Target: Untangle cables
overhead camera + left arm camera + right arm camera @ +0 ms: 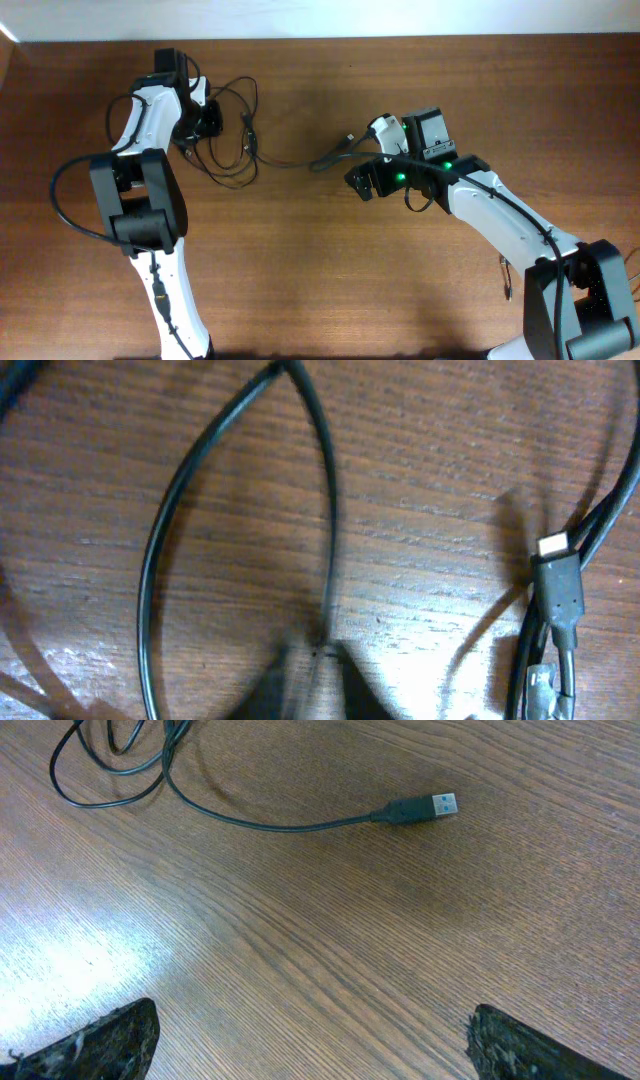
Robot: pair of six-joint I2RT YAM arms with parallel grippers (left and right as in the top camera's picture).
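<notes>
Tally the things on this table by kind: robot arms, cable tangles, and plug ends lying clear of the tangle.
Robot arms: 2 (left arm, right arm)
Cable tangle: 1
Plug end clear of the tangle: 1
Total: 4

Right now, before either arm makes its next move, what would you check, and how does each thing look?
1. Right jaws open wide: ok.
2. USB plug lies free on the table, ahead of them: ok.
3. Left jaws gripping the cable strand that runs between them: cannot tell, blurred.
4. Cables separated: not ok, bunched in overlapping loops.
5. Left arm and right arm apart: ok.
</notes>
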